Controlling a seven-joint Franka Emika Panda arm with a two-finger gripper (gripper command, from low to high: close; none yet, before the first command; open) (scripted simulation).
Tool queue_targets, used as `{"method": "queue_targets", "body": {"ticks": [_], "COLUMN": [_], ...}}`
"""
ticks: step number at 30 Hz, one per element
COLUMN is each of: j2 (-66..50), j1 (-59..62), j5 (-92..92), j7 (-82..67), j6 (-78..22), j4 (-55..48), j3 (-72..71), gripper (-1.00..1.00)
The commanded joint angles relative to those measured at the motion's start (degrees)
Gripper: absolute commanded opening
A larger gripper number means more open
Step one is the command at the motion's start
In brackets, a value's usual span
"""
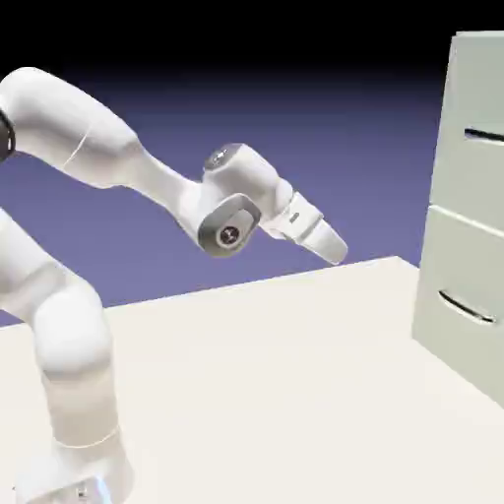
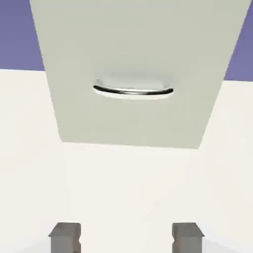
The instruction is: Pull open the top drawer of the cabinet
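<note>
Top drawer (image 1: 472, 128): upper of two fronts on the cabinet, at the right edge of the exterior view; the frame cuts off its right part.
Top drawer handle (image 1: 484, 136): a thin dark bar, only its left end in view; its long axis runs level across the front, which faces the arm.
Lower drawer (image 1: 463, 305): stands a little proud of the front above; its curved handle (image 1: 465, 308) also lies level. The hand view shows a single drawer front with one bar handle (image 2: 132, 91) level across it; which drawer it is cannot be told from that view alone.
Cabinet (image 1: 477, 59): tall, pale grey-green, standing on the table; its right side and lower corner are out of frame.
Gripper (image 1: 338, 252): points down and toward the cabinet, well apart from it, over bare table. In the hand view two grey fingertips (image 2: 64, 236) stand wide apart at the bottom edge, with nothing between them.
Arm (image 1: 69, 138): white, rising from the lower left; its base is partly cut off.
Table (image 1: 276, 394): pale, plain.
</note>
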State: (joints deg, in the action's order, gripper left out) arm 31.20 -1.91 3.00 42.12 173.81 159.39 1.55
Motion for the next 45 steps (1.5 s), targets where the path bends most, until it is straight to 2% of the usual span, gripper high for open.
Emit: {"method": "queue_targets", "body": {"ticks": [1,45], "j2": [-1.22,-54.61], "j1": [-1.01,-45.44], "j5": [2.50,112.13], "j7": [-0.28,-12.41], "j6": [-0.17,-7.53], "j4": [-1.34,-60.05], "j3": [1.29,57.80], "gripper": [0.00,0.00]}}
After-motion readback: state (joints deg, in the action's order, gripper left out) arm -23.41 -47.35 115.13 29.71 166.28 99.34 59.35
